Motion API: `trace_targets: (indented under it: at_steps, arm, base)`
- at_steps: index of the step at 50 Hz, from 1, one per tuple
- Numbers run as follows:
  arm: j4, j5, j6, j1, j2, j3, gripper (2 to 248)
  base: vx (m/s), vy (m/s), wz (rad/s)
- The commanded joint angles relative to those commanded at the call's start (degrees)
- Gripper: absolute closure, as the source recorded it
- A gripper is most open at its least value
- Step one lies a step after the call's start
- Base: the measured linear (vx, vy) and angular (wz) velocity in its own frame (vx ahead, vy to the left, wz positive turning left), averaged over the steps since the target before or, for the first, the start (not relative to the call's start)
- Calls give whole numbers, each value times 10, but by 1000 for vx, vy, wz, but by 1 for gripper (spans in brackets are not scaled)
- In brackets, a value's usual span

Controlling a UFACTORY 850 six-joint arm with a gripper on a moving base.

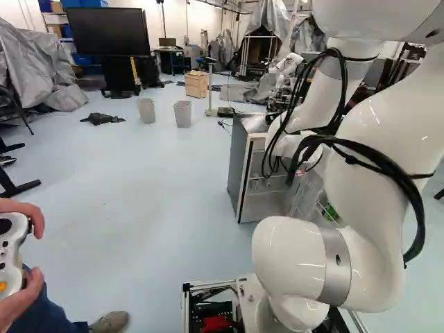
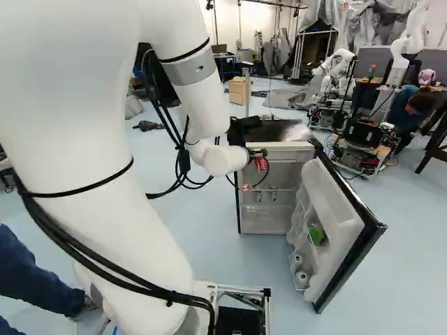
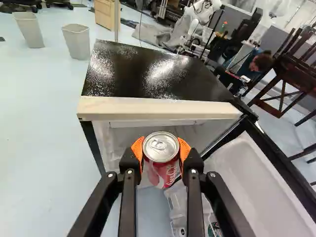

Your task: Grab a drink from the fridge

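Red and silver, the drink can (image 3: 162,158) is sitting between the jaws, which are gripping it from both sides, their orange pads (image 3: 138,149) pressing near its rim. The can is showing its round silver lid, the pull tab lying on top, and white lettering is running over the glossy red wall. Ahead of the jaws, the fridge (image 3: 143,74) is presenting its dark, shiny top and pale front edge; its open door (image 2: 342,222) is standing beside them, a green item (image 2: 317,234) resting in the door shelf, lower than the jaws
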Motion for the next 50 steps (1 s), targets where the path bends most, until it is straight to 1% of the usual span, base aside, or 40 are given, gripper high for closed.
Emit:
trace_targets:
  at_steps: [18,50]
  arm:
    - [0,0,0,2,22,-5,156]
    - [0,0,0,15,25,-47,156]
  base:
    - [0,0,0]
    - [0,0,0]
